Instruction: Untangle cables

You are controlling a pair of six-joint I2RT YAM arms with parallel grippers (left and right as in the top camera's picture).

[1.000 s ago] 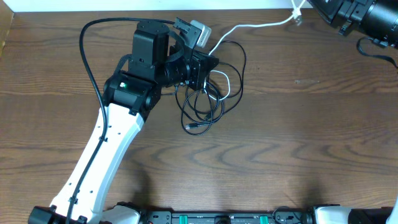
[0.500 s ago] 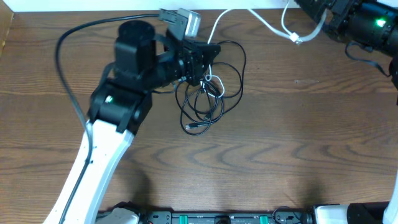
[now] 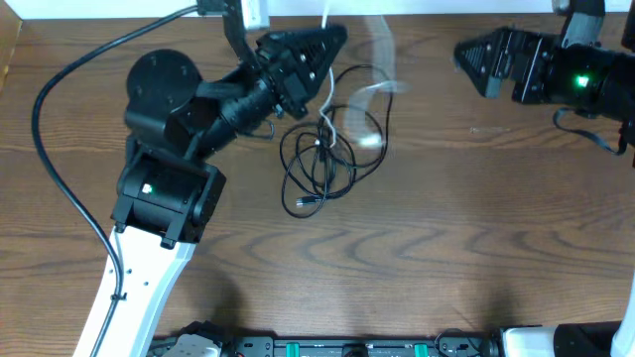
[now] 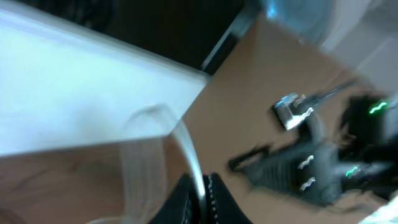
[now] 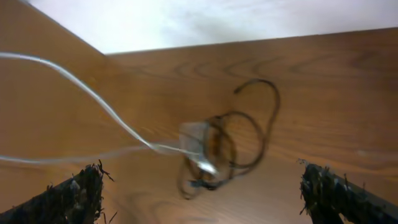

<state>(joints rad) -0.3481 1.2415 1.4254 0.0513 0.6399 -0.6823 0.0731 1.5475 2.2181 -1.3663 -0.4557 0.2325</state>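
My left gripper [image 3: 335,36] is near the table's far edge, shut on the white cable [image 3: 325,107]. The left wrist view shows that cable [image 4: 193,155] pinched between the closed jaws. From there it hangs down into the tangle, and its free part is a blurred streak [image 3: 383,58]. The black cables [image 3: 319,164] lie in loose overlapping loops on the wood just below the left gripper, with a plug end [image 3: 306,203] at the front. My right gripper [image 3: 466,61] is off to the right, open and holding nothing. Its view shows the black cables [image 5: 249,137] and the white cable [image 5: 93,93] ahead.
The wooden table [image 3: 476,228] stretches to the front and right of the tangle. A thick black arm cable [image 3: 60,159] arcs along the left side. The white wall edge [image 3: 417,8] runs along the back. My right arm's body [image 3: 575,79] is at the upper right.
The right gripper has opened and let go of the white cable's end, then moved lower. The left gripper rose toward the far edge with the white cable, whose free part whips back, blurred.
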